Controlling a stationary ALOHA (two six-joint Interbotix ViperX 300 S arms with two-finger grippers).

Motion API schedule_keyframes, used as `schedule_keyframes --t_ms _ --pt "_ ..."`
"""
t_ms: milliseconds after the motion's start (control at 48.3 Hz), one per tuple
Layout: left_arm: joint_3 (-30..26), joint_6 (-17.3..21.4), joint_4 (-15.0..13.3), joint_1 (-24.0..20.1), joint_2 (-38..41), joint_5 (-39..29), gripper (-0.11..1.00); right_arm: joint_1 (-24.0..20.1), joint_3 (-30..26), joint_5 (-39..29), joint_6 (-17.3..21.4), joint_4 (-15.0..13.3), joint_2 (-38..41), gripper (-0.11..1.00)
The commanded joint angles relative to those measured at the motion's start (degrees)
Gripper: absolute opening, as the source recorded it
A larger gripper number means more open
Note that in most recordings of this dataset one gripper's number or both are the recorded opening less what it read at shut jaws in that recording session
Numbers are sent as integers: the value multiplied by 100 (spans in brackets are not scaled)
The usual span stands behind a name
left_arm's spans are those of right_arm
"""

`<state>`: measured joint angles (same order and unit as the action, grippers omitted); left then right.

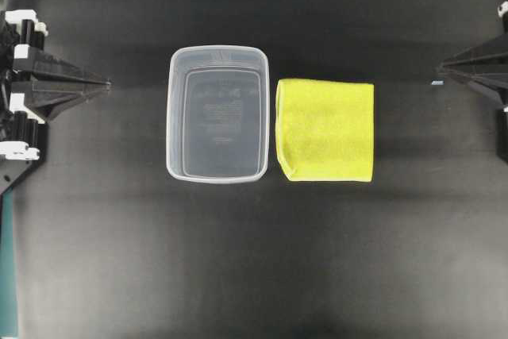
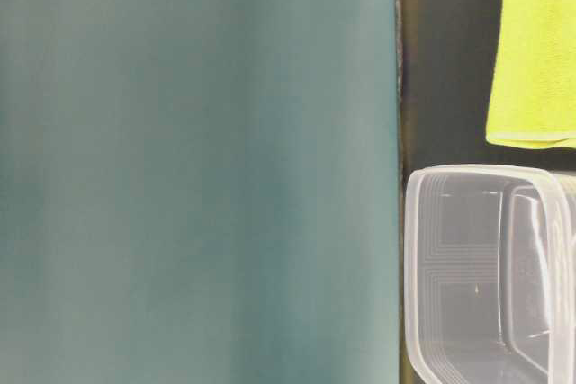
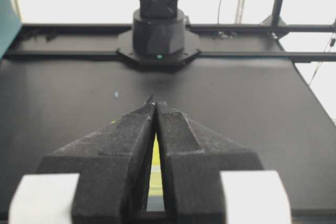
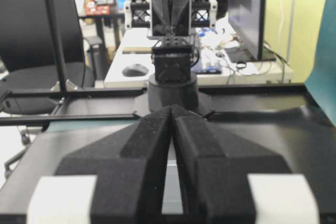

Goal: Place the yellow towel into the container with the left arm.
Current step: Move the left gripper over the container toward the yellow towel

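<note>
yellow towel (image 1: 325, 130) lies flat, folded, mid tabletop (image 1: 254, 260), just right of the clear container (image 1: 217, 113), nearly touching its rim. container holds nothing. left gripper (image 1: 105, 83) sits at the left edge, jaws pressed together, gripping nothing. right gripper (image 1: 441, 69) at the right edge, also closed and bare.

Beyond the black table (image 1: 254, 275), an office chair (image 4: 31, 30) and a cluttered desk (image 4: 210, 56) stand.
</note>
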<state>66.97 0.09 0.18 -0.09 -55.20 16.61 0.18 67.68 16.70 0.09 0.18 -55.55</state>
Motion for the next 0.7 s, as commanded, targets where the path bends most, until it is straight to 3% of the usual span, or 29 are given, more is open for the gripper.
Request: schedule_keyframes --t_ms 0,62,124,228,539,601,684 --pt "-325 -167 211 0 149 -211 6 -44 -88 44 53 26 35 1" --pt "-492 -220 211 -18 290 -492 1 -44 -53 35 62 44 18 6" --pt "-694 -255 211 -18 475 -800 0 -44 -44 -9 114 53 -9 0" --pt "-1125 -237 211 0 817 -1336 0 -35 -53 -79 167 44 -35 0" --pt "-2900 53 220 -18 2329 -3076 0 114 -53 -747 176 53 -272 0" --pt "-3234 141 220 -26 2672 -3322 0 149 -62 -809 176 53 -352 3" --pt "-3647 220 220 -44 3146 -3612 0 193 -53 -879 176 53 -466 16"
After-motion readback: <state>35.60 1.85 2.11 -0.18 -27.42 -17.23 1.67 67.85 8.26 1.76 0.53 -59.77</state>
